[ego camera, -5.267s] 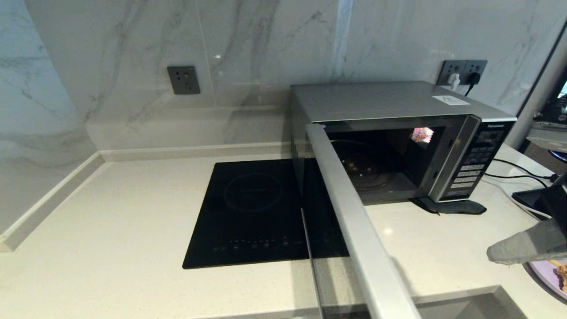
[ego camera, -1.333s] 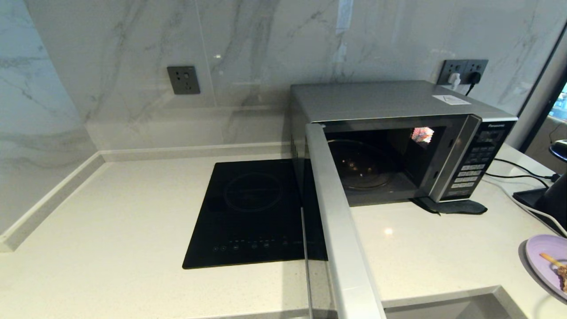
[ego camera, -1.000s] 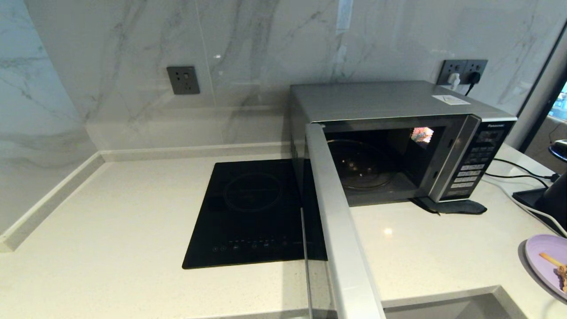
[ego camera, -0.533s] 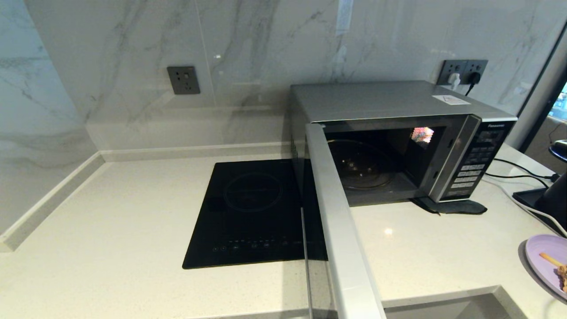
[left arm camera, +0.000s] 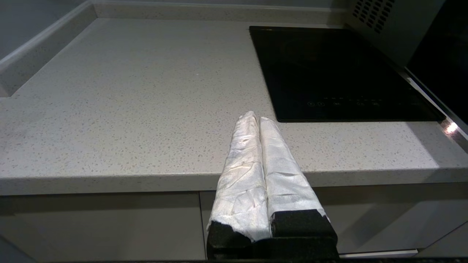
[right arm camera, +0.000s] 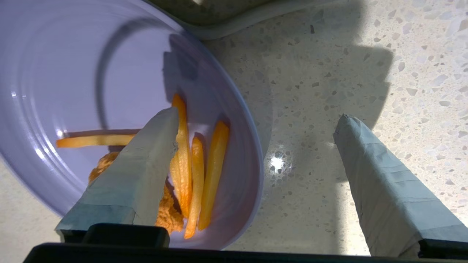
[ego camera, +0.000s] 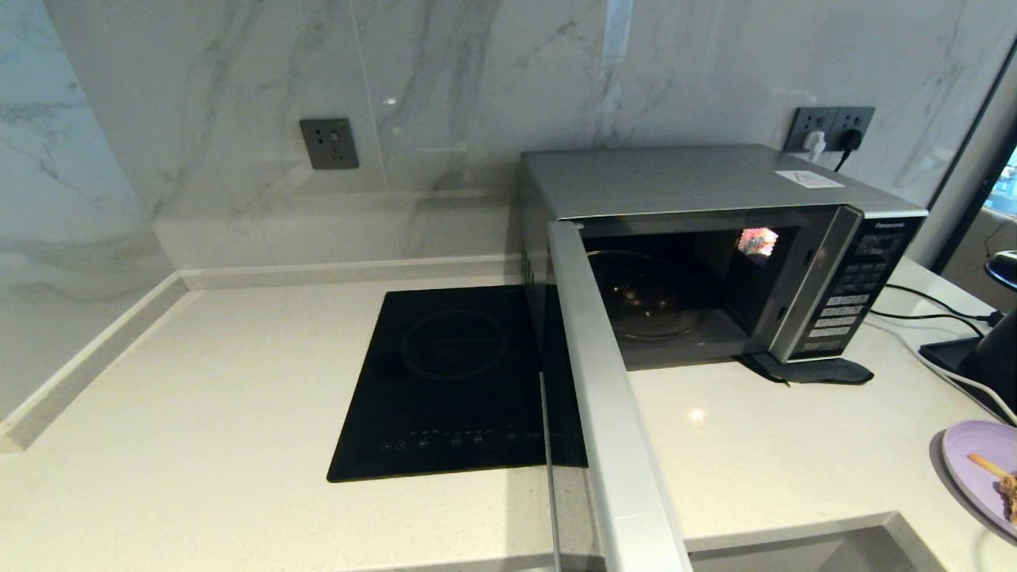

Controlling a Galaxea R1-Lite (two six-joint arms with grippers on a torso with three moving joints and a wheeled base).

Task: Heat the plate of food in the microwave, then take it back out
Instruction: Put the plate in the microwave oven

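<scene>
The silver microwave (ego camera: 715, 238) stands at the back right of the counter, its door (ego camera: 612, 413) swung wide open toward me and its dark cavity empty. The lavender plate of food (ego camera: 973, 465) rests on the counter at the far right edge of the head view. In the right wrist view the plate (right arm camera: 73, 73) holds golden fries and a brown fried piece (right arm camera: 197, 171). My right gripper (right arm camera: 257, 116) is open astride the plate's rim, one finger over the food and the other over bare counter. My left gripper (left arm camera: 255, 117) is shut, parked low before the counter's front edge.
A black induction cooktop (ego camera: 453, 381) lies left of the open door. Cables and a black object (ego camera: 985, 357) sit right of the microwave, near the plate. A sink's rim (ego camera: 794, 532) runs along the front right. Marble walls close off the back and left.
Since the oldest frame the right gripper has dropped out of the head view and the door has shifted slightly left. Over the last second the head view shows no movement.
</scene>
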